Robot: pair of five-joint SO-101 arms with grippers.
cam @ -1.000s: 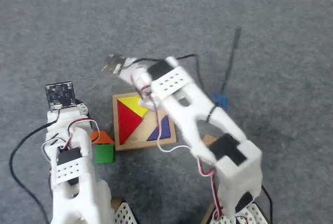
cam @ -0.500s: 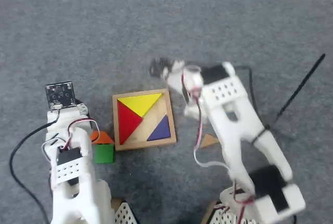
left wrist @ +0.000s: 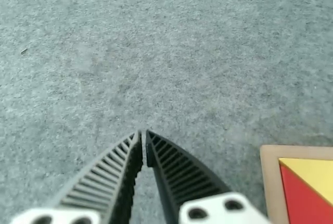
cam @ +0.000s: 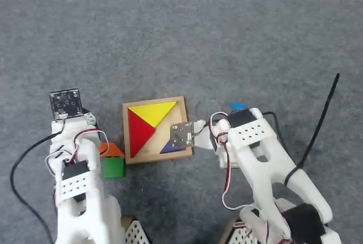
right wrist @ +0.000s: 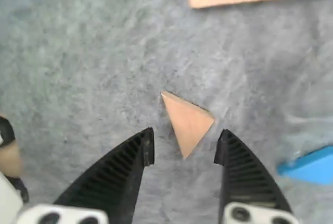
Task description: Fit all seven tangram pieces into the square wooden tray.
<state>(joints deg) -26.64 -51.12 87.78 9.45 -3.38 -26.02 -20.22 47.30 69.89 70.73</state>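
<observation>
Square wooden tray (cam: 125, 136) on the grey carpet (cam: 227, 45), seen from above between the two arms. The tray holds three pieces lying flat: a yellow triangle (cam: 152, 112) along its far edge, a red triangle (cam: 138, 130) along its left edge, touching the yellow one, and a violet triangle (cam: 172, 147) in the near right corner; the floor between them is bare wood. Outside the tray, an orange piece (cam: 112, 150) and a green piece (cam: 113, 167) lie just beside its left rim, and a blue piece (cam: 238, 106) lies to its right. The right gripper (right wrist: 184, 145) is spread wide, grasping nothing, its fingers astride a tan triangle (right wrist: 187, 121) that rests on the carpet near the tray's rim. The left gripper (left wrist: 142, 136) is closed, fingers pressed together on nothing, above bare carpet beside a tray corner.
</observation>
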